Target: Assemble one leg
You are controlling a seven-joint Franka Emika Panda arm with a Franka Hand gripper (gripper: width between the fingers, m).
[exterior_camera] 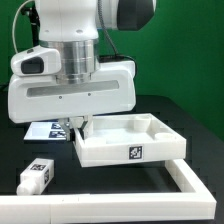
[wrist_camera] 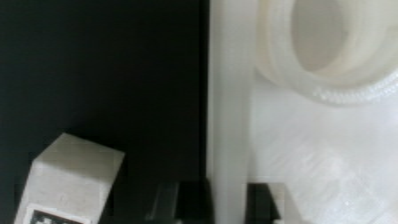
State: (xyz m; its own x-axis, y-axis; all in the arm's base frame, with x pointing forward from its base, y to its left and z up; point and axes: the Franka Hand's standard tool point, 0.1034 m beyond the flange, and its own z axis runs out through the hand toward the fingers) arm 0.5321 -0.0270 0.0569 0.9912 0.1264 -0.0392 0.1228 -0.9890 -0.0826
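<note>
My gripper [exterior_camera: 78, 128] is down at the corner of the wide flat white panel [exterior_camera: 130, 140] that lies towards the exterior view's right. In the wrist view the two dark fingers [wrist_camera: 187, 205] stand on either side of the panel's thin raised wall [wrist_camera: 228, 120], and the gripper [wrist_camera: 228, 205] is shut on it. A round socket [wrist_camera: 329, 50] shows in the panel beyond the wall. One leg [exterior_camera: 35, 175], a small white block with a tag, lies on the black table at the exterior view's lower left. It also shows in the wrist view [wrist_camera: 71, 180], beside the fingers and apart from them.
A white frame rail [exterior_camera: 190, 185] runs along the front right, just below the panel. The marker board [exterior_camera: 45, 130] lies behind the gripper at the exterior view's left. The arm's body hides the panel's far left part.
</note>
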